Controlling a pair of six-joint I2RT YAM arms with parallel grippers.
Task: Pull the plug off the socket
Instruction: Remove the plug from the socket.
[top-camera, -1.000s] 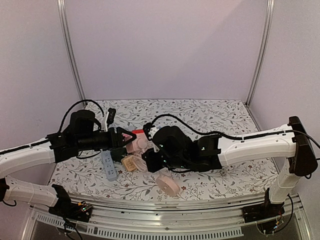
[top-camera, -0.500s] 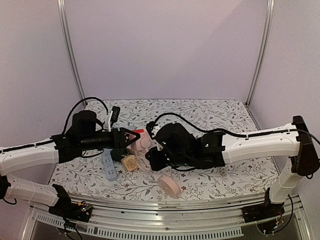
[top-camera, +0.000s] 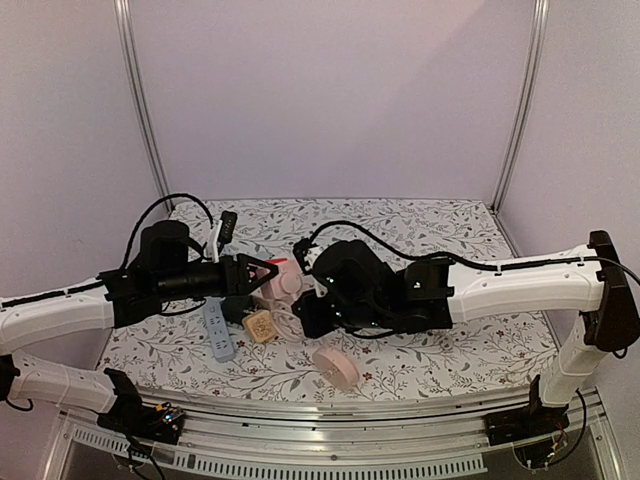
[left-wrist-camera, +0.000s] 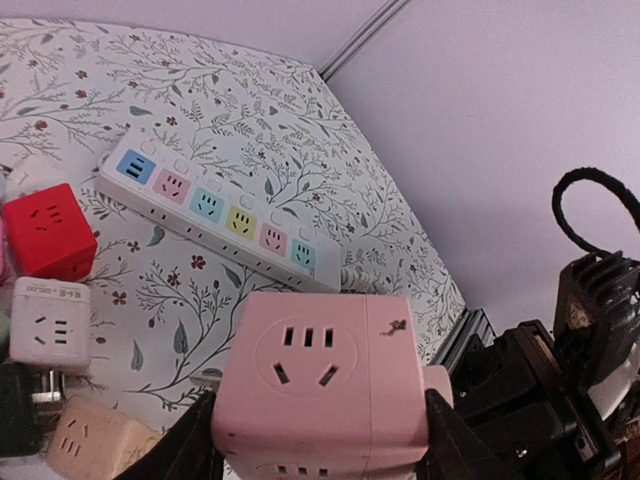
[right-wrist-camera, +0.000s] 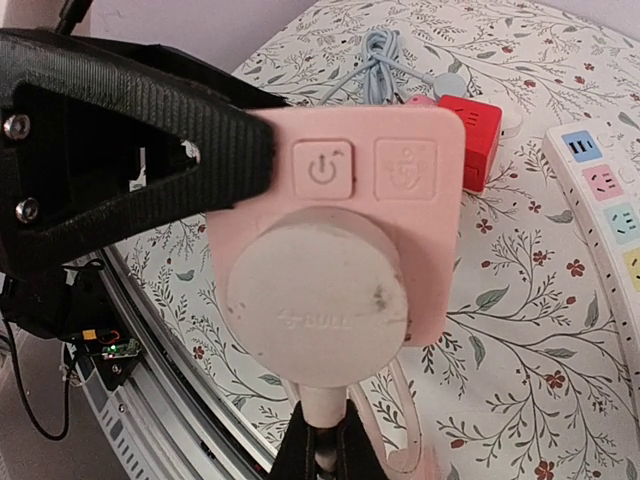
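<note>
A pink cube socket (left-wrist-camera: 320, 385) is held above the table between the fingers of my left gripper (left-wrist-camera: 320, 440), which is shut on its two sides. It also shows in the top view (top-camera: 283, 283) and the right wrist view (right-wrist-camera: 400, 180). A round pale plug (right-wrist-camera: 315, 300) sits pushed into one face of the cube, and its edge shows in the left wrist view (left-wrist-camera: 438, 385). My right gripper (right-wrist-camera: 322, 450) is shut on the plug's neck where the pale cord leaves it. In the top view the plug shows beside the right gripper.
A white power strip (left-wrist-camera: 215, 205) with coloured sockets lies on the flowered table, left in the top view (top-camera: 217, 330). A red cube (left-wrist-camera: 45, 230), a white cube (left-wrist-camera: 50, 325) and a beige cube (top-camera: 260, 325) lie below the socket. A pink round adapter (top-camera: 335, 367) lies near the front edge.
Both grippers have shifted slightly right and up, with the socket and plug between them. The plug still sits in the socket.
</note>
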